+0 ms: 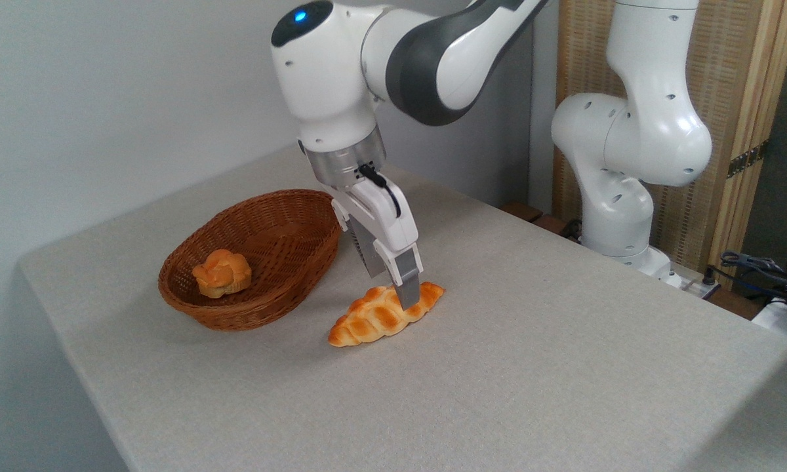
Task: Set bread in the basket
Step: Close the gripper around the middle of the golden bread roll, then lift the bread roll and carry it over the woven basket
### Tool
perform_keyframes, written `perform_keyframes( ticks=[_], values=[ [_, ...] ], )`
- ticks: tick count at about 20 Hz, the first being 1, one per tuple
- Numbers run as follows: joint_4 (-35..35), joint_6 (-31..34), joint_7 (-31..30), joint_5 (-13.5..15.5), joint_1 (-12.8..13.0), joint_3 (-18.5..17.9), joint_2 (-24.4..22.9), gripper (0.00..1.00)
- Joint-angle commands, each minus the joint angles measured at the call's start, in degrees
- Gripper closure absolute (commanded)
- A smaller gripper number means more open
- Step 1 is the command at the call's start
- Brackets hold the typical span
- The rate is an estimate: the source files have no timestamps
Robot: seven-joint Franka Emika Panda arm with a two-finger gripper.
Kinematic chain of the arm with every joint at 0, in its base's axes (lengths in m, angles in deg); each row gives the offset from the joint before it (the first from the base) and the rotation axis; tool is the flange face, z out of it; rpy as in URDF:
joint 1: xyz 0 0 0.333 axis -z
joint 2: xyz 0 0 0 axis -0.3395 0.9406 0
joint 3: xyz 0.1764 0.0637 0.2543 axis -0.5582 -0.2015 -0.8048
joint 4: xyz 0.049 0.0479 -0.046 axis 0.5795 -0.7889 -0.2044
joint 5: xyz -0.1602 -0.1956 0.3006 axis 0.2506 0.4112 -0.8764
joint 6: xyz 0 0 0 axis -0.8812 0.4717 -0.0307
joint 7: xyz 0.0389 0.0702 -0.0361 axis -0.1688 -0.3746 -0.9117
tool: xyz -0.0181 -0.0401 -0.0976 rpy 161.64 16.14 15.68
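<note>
Jaws straddle the bread point(380, 315), grip unclear; the basket point(302, 262) holds a bun point(221, 272).

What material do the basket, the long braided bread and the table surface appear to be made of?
The basket looks like woven wicker, brown with a slight gloss; the crossing strands show. The bread has a smooth, shiny orange crust with even browned ridges, so it may be a plastic or foam model, though real bread is possible. The table seems covered in matte grey fabric with a fine grain.

small round bun point(221, 273); grey table point(498, 367); cables point(761, 265) far right; wooden screen point(741, 98)
</note>
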Motion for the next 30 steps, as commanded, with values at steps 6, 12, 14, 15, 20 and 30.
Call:
perform_keyframes(
  ticks=[6,12,14,15,20,30],
  values=[
    [-2.2,-5.4,0.3,0.9,0.1,1.4,2.4,0.0],
    [-2.8,-7.9,0.9,0.5,0.1,2.5,3.9,0.58],
    [-2.8,-7.9,0.9,0.0,0.1,2.5,4.1,0.72],
    [-2.7,-7.8,0.9,0.0,0.0,2.5,4.2,0.72],
    [-2.7,-7.8,0.9,0.0,0.0,2.5,4.3,0.72],
    [18.0,13.5,0.4,1.5,-0.7,2.5,4.6,0.71]
  ],
)
